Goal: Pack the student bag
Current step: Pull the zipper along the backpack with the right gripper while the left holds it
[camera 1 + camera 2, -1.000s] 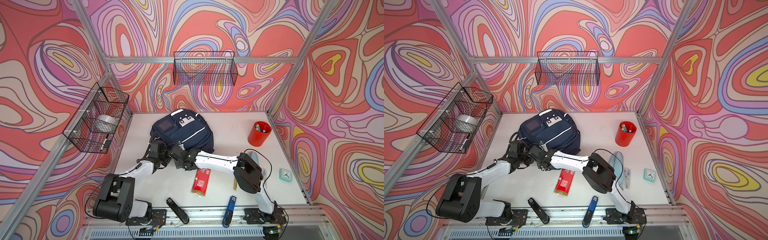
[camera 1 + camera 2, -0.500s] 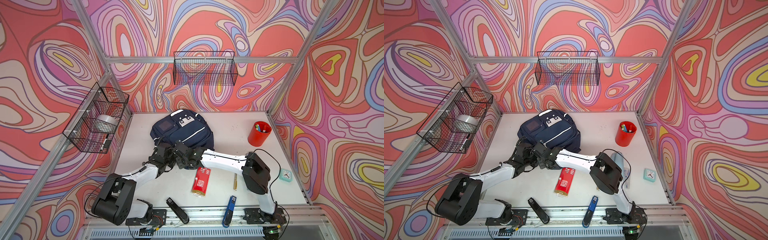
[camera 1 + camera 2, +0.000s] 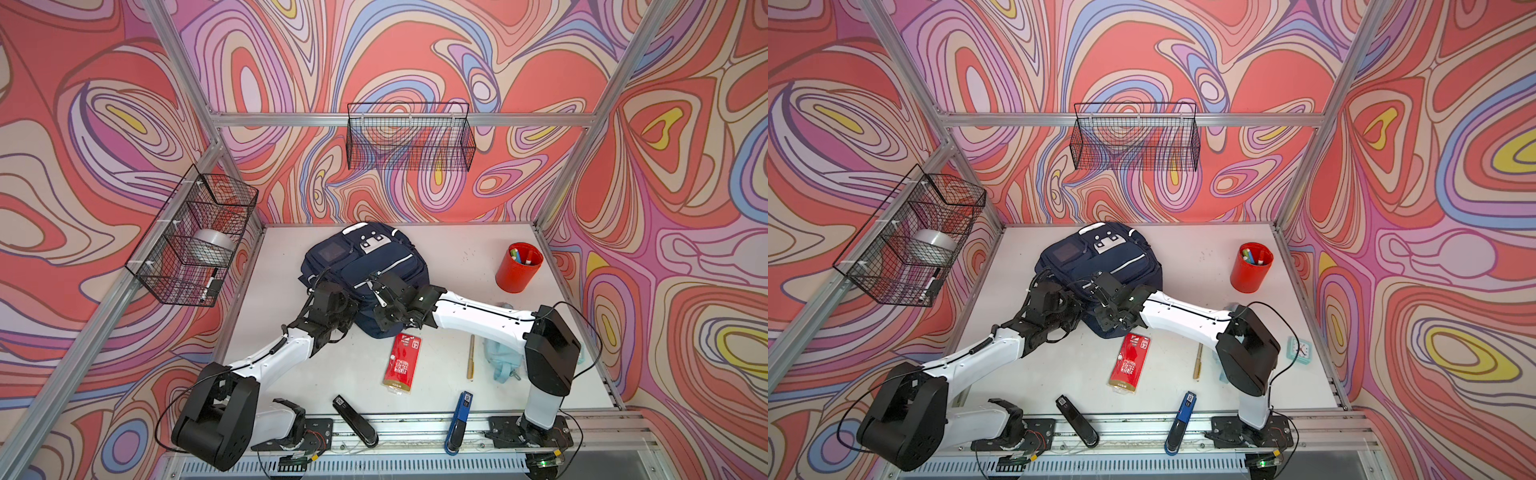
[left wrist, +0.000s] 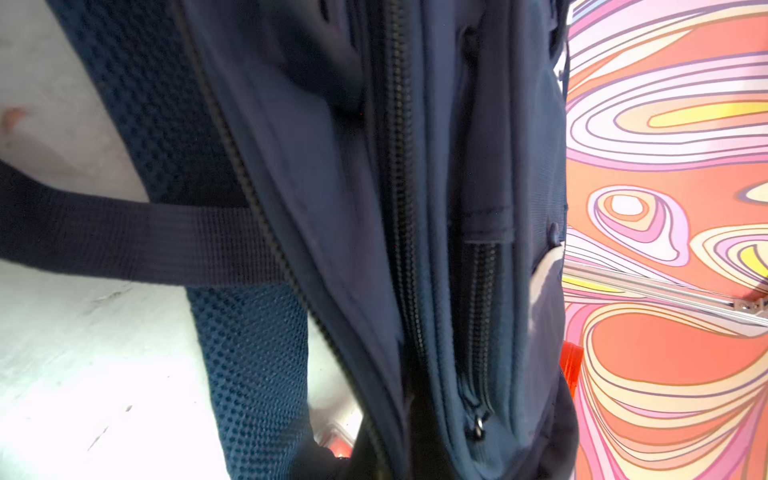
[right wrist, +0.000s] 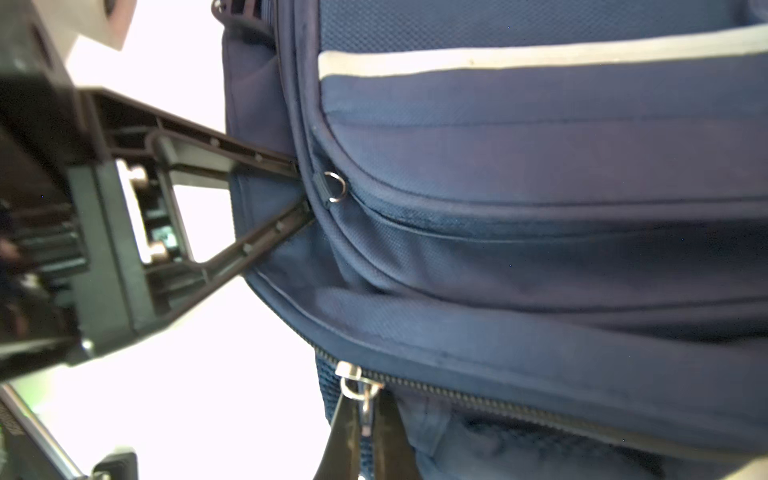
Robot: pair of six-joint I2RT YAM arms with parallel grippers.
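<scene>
The large navy blue fabric backpack [image 3: 365, 262] with thin white stripes lies flat toward twelve o'clock on the white counter [image 3: 457, 266]. Its woven cloth is soft and creased, and there is a white patch near its top. The left tool [image 5: 301, 187] is ribbed black plastic. Its two fingers are drawn together to a point on the corded seam at the bag's side, pinching the cloth there. The right tool [image 5: 362, 401] is closed as well, nipping a small silver metal zip pull [image 5: 349, 372] at the end of a dark toothed zip. Only that tool's tips show, cut off by the frame edge.

In the left wrist view the bag takes up the middle: honeycomb mesh, a flat webbing strap [image 4: 124, 237] and parallel zips, all slightly blurred. That tool itself is out of sight there. At six o'clock of the bag lies a flat glossy red packet [image 3: 402, 363]. At two o'clock stands a round red cup [image 3: 518, 274] of pens. A pale blue cloth pouch [image 3: 502, 365] is half hidden under the right arm. In both top views the tools' tips are lost against the dark bag.
</scene>
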